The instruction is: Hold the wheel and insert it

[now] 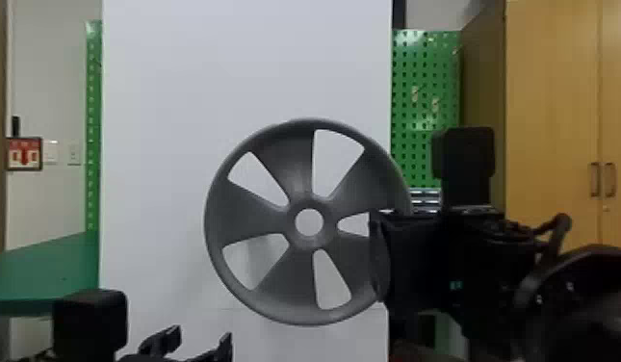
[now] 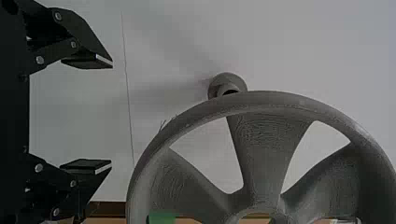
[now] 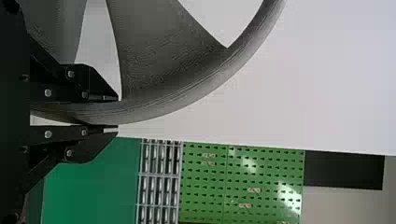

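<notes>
1. From where I stand, the dark grey plastic wheel [image 1: 251,214], five-spoked with a round hole through its hub [image 1: 309,244], is upright in front of the tall white panel [image 1: 179,120], its face turned to the robot's head. I'd say it is shown flat-on like that so the hole can meet the stubby grey round peg [image 2: 227,84] standing out from the panel.

2. The black two-fingered right gripper [image 3: 116,112] is clamped on the wheel's rim, one finger to each side of it. Holding it by the edge probably makes sense: the hub is left free for the peg. The price is that all the weight hangs off one side, so the wheel could swivel or droop in that grip.

3. The peg shows past the rim in the left wrist view, and the head view shows white panel through the hole, so the wheel doesn't look seated. To my eye, lining up the hole comes next, then a straight push; a tilt there might jam it.

4. The right arm [image 1: 492,269] comes in from the head view's right edge, its wrist beside the wheel.

5. The matching black left gripper [image 2: 111,113] is low at the head view's bottom left, fingers well apart with nothing between them, near the wheel. It might steady the free side if wanted.
</notes>
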